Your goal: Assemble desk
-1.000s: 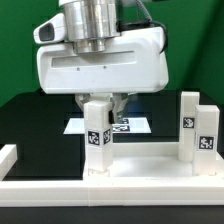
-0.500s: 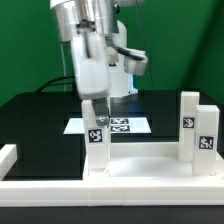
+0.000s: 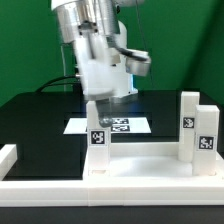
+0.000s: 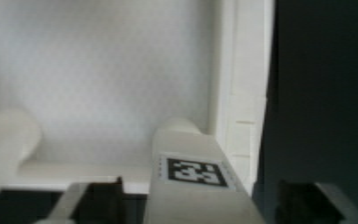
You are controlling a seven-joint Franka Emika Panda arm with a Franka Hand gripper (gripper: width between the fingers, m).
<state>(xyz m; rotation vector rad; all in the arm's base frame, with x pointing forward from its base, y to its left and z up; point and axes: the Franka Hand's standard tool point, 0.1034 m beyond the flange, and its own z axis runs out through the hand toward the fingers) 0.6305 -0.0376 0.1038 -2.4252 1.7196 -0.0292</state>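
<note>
A: What's the biggest thing in the exterior view?

B: The black table (image 3: 40, 125), and on it the white tabletop (image 3: 140, 163) of the desk, lying low at about six o'clock with its raised rim facing the camera.

A: And the arm?

B: The Panda arm (image 3: 95, 55) comes down from twelve o'clock, turned edge-on, with the gripper (image 3: 98, 100) just above the leg at the tabletop's corner near seven o'clock.

A: That leg is upright?

B: Yes. The near leg (image 3: 97, 140) stands in its corner, tag facing us. Two more legs (image 3: 194, 128) stand side by side at about four o'clock on the tabletop.

A: Is the pincer clamped on the near leg?

B: In the wrist view the fingers (image 4: 91, 202) stand apart, with a dark gap on each side of the leg (image 4: 197, 165), so they look parted around it. Whether a pad touches it I cannot tell; the picture is blurred.

A: Anything smaller?

B: The marker board (image 3: 128, 125) lies flat behind the leg, near the centre, and a white border rail (image 3: 8, 157) sits at nine o'clock.
</note>
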